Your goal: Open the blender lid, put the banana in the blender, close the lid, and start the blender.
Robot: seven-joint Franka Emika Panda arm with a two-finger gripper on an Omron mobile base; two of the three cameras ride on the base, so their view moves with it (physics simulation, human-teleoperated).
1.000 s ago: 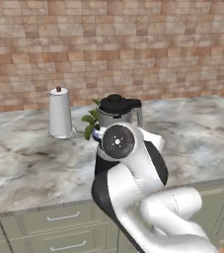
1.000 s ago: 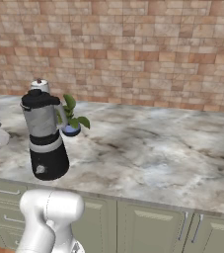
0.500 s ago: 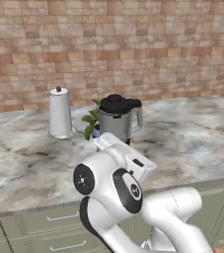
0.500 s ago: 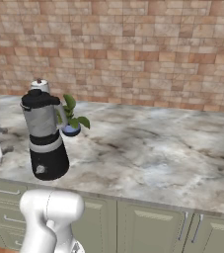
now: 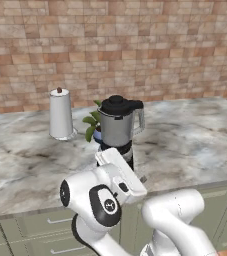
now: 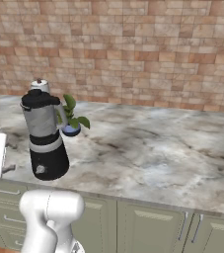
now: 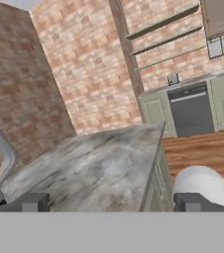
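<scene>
Blender (image 5: 117, 131): grey jar, black lid (image 5: 116, 104) on.

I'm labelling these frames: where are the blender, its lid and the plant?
blender (image 6: 40, 123): right base view, on the grey jar.
lid (image 5: 117, 105): left base view, on the black cap's top.
plant (image 6: 74, 118): right base view, on a green leaf behind the jar.
</scene>
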